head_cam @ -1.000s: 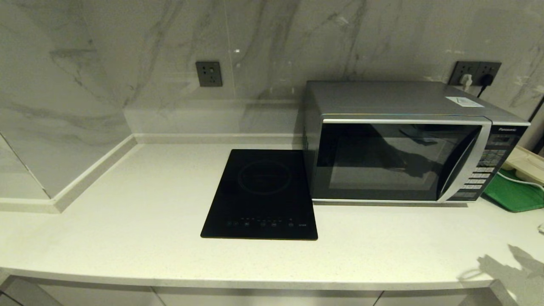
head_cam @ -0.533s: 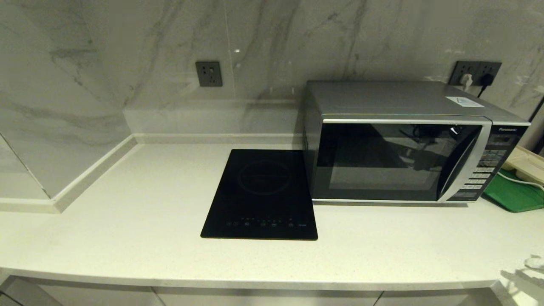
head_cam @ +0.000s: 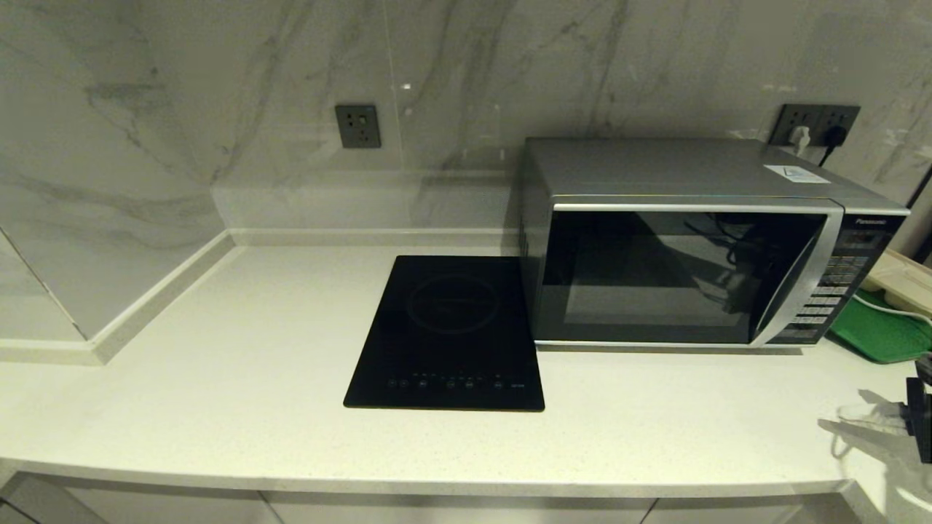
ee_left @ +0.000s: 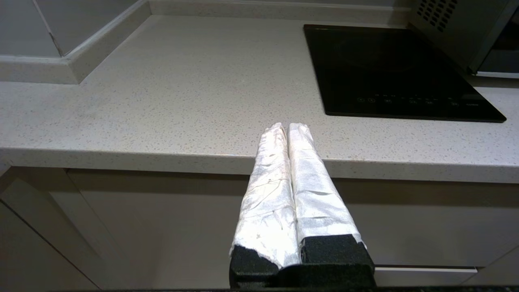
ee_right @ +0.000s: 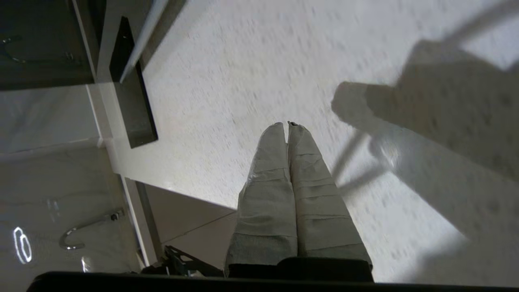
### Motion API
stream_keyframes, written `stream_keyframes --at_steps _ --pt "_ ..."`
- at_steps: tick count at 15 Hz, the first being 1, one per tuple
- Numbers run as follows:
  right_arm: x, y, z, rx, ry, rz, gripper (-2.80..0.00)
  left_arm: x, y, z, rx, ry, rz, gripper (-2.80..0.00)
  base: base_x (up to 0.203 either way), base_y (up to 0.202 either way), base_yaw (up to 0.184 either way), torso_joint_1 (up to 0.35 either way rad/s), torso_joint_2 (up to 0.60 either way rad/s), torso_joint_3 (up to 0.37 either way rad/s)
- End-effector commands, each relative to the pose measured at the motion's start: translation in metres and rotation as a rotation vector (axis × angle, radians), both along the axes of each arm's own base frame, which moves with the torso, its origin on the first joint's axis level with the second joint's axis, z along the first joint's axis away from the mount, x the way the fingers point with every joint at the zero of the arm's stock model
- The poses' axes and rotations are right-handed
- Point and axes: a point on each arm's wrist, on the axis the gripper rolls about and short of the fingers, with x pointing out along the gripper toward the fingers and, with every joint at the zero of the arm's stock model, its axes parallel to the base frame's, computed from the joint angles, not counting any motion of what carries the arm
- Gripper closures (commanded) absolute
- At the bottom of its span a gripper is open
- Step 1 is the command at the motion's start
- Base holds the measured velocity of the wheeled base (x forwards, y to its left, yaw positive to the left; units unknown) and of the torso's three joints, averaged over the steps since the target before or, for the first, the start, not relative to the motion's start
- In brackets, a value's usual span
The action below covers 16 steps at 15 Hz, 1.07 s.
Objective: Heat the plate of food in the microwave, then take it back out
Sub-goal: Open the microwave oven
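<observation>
The microwave stands at the back right of the counter, its dark glass door closed and the curved silver handle beside the keypad. The lilac plate of food is out of view in every frame. My right gripper hovers shut and empty over the bare counter in front of the microwave's right end. Only the pale taped fingers and a dark piece of the right arm show at the head view's right edge. My left gripper is parked in front of the counter's front edge, its taped fingers pressed together with nothing between them.
A flat black induction hob lies just left of the microwave. A green tray with a white cable and a cream object sits to the right of the microwave. Wall sockets are on the marble backsplash.
The right arm has come into the head view at its right edge, and its shadow on the counter has shifted. Reflections in the microwave door changed. The left arm has not moved.
</observation>
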Motion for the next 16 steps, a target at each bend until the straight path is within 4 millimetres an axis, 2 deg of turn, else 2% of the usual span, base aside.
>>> stream_keyframes --at_steps 1,6,9,16 --pt "0.017 -0.006 0.005 -0.004 -0.032 0.004 0.00 0.000 0.000 0.000 0.000 0.000 0.001 0.00 0.000 0.000 0.000 0.000 0.00 0.000" --pt "0.035 -0.023 -0.003 0.049 -0.062 -0.028 0.00 0.000 0.000 0.000 0.000 0.000 0.001 0.00 0.000 0.000 0.000 0.000 0.00 0.000" --pt "0.043 -0.029 -0.007 0.013 -0.104 -0.024 0.00 0.000 0.000 0.000 -0.001 0.000 0.001 0.00 0.000 0.000 0.000 0.000 0.00 0.000" --pt "0.053 -0.035 0.004 -0.079 -0.213 -0.010 0.00 0.000 0.000 0.000 0.000 0.000 0.001 0.00 0.000 0.000 0.000 0.000 0.00 0.000"
